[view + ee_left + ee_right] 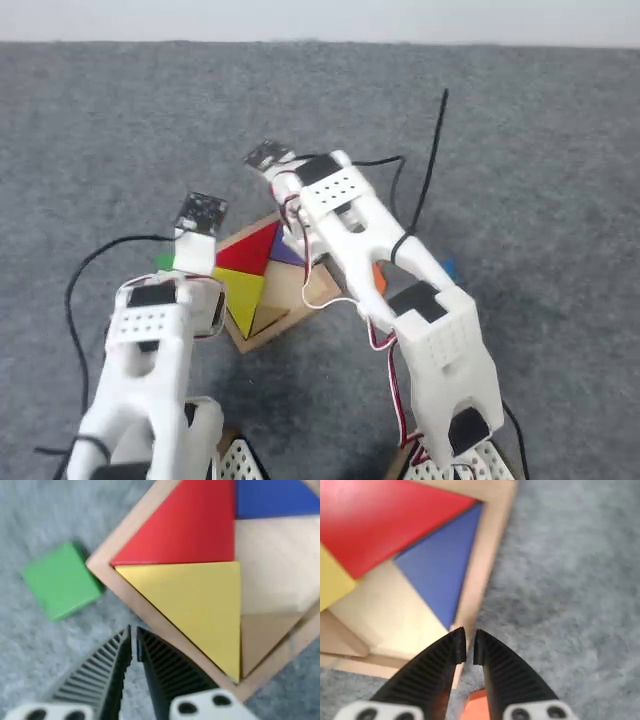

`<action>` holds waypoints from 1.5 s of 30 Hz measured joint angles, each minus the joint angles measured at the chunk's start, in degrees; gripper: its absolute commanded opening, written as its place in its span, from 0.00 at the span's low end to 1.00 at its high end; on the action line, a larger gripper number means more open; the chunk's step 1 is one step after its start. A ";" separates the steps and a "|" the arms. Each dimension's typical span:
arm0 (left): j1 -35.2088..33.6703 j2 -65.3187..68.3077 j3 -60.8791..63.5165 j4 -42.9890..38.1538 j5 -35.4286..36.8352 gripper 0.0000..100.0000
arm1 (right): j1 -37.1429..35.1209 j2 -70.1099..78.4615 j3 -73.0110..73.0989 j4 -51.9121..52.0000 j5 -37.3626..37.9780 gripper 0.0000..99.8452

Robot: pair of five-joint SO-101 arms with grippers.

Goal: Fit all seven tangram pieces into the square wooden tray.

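The square wooden tray (262, 331) lies between the two arms and holds a red triangle (248, 254), a yellow triangle, a blue triangle and a wood-coloured triangle. The rest of its floor is bare wood. A green square (60, 580) lies on the carpet just outside the tray's corner, and an orange piece (477, 707) lies on the carpet below the right gripper. My left gripper (133, 632) hangs shut and empty over the carpet beside the tray rim (145, 617). Over the rim next to the blue triangle's tip, my right gripper (469, 640) is shut on nothing.
A small blue piece (448, 268) lies on the carpet to the right of the right arm (400, 270). The left arm (150, 330) stands at the tray's left. Grey carpet stretches all around, with black cables (432, 160) trailing over it.
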 measured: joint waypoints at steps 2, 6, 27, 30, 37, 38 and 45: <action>-0.26 0.62 -0.44 0.09 2.11 0.02 | 1.23 0.00 -1.14 0.00 -2.90 0.03; 1.76 0.62 -0.62 0.09 7.38 0.02 | 3.43 -0.97 -2.81 0.00 -5.45 0.07; 0.26 20.66 -15.47 1.23 23.21 0.02 | -0.62 -24.26 37.80 -34.73 25.93 0.25; -1.32 30.33 -23.56 5.10 23.74 0.02 | -2.29 -24.26 38.42 -35.16 26.11 0.25; -1.76 34.64 -26.99 8.18 23.74 0.02 | -4.84 -24.18 41.05 -40.44 26.20 0.25; -1.76 34.64 -27.08 8.18 23.74 0.02 | -4.75 -24.09 41.05 -41.05 26.11 0.25; -1.76 34.64 -27.08 8.18 23.74 0.02 | -5.89 -20.22 40.53 -42.99 26.29 0.26</action>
